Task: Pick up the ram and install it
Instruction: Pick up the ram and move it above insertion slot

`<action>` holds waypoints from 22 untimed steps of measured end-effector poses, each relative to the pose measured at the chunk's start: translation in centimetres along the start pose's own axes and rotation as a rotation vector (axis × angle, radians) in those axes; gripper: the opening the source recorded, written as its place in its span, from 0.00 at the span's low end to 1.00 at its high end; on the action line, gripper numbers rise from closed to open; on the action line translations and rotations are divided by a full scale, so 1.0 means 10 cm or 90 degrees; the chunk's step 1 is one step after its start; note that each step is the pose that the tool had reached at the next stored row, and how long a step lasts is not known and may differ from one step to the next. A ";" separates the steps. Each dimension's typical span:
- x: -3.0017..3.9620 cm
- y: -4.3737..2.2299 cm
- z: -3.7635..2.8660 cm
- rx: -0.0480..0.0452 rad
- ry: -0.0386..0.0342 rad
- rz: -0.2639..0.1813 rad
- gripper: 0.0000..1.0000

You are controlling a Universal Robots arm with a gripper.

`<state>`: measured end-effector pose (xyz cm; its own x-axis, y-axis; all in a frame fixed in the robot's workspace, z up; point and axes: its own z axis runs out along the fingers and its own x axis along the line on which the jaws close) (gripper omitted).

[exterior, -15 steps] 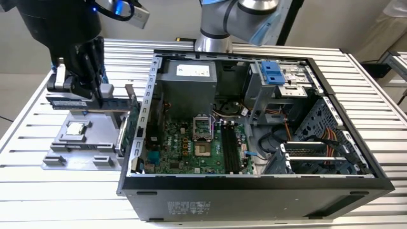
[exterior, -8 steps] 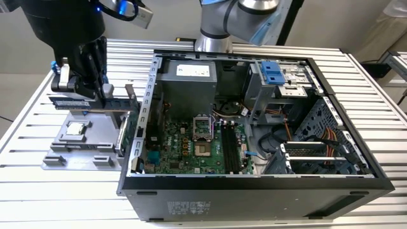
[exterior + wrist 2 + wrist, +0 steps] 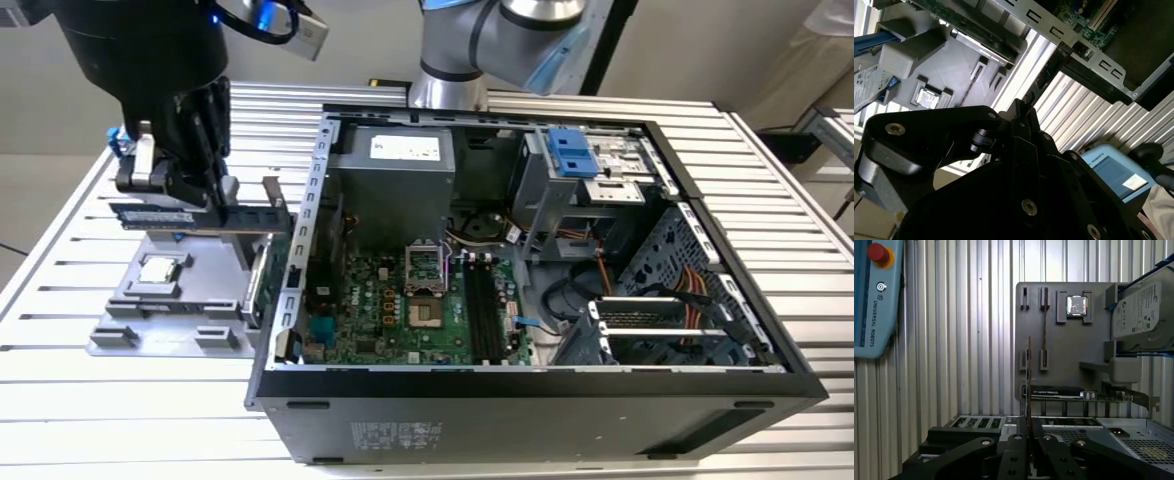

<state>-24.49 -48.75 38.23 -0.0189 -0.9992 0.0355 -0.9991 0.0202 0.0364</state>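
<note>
Open PC case point(image 3: 534, 410) takes centre-right of the exterior view, on the slatted table point(image 3: 54, 400). Grey parts tray point(image 3: 167, 322) at lower left. End effector point(image 3: 171, 193) sits above the tray at upper left, fingers clamped on the ram point(image 3: 140, 213). First wrist view: ram edge-on between the fingers.

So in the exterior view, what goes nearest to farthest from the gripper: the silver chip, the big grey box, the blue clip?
1. The silver chip, on the grey tray by the gripper.
2. The big grey box, inside the case.
3. The blue clip, farther toward the exterior view's right.
</note>
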 end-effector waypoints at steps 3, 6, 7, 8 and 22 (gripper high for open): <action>-0.001 -0.021 -0.001 0.0000 0.0000 0.000 0.00; -0.002 -0.049 -0.002 0.0000 0.0000 0.000 0.00; -0.002 -0.059 -0.003 -0.0001 0.0000 0.000 0.00; -0.002 -0.068 -0.003 0.0000 0.0000 0.000 0.00; -0.005 -0.195 -0.007 0.0000 0.0000 0.000 0.00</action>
<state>-22.54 -48.74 38.23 -0.0188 -0.9992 0.0355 -0.9991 0.0201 0.0364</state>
